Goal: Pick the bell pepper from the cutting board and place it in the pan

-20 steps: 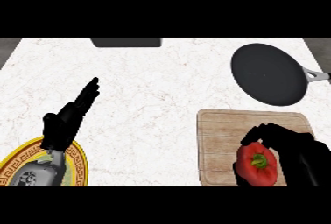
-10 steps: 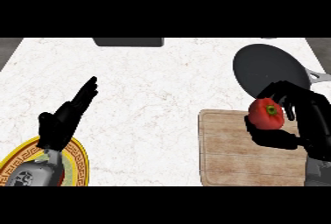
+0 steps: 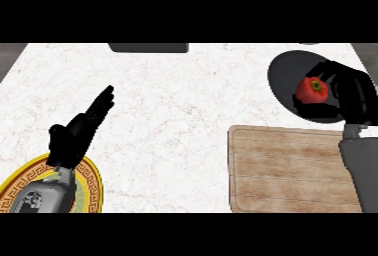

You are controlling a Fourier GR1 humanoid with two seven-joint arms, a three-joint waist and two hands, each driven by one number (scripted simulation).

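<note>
Head view, read left to right. At 8 o'clock you had a yellow-rimmed plate (image 3: 87, 172) with a gold key pattern, partly cut by the lower edge, and your left forearm lay across it. Your left hand (image 3: 74, 135) sat just above the plate's rim over the white marbled table (image 3: 177, 110), fingers straight and pointing toward 1 o'clock, thumb set apart on the left side; it held nothing.

At 12 o'clock a dark grey object (image 3: 148, 47) lay on the table at the far edge; you could not tell what it was.

At 4 o'clock the wooden cutting board (image 3: 284, 172) lay flat, its surface bare. Your right forearm crossed its right edge.

At 2 o'clock the dark pan (image 3: 288, 75) rested on the table, almost touching the board's far edge. Your right hand (image 3: 347, 92) was over the pan's right half, fingers curled round the red bell pepper (image 3: 313, 91), green stem facing up. The pepper showed over the pan's interior; you could not tell whether it touched the pan's bottom.
</note>
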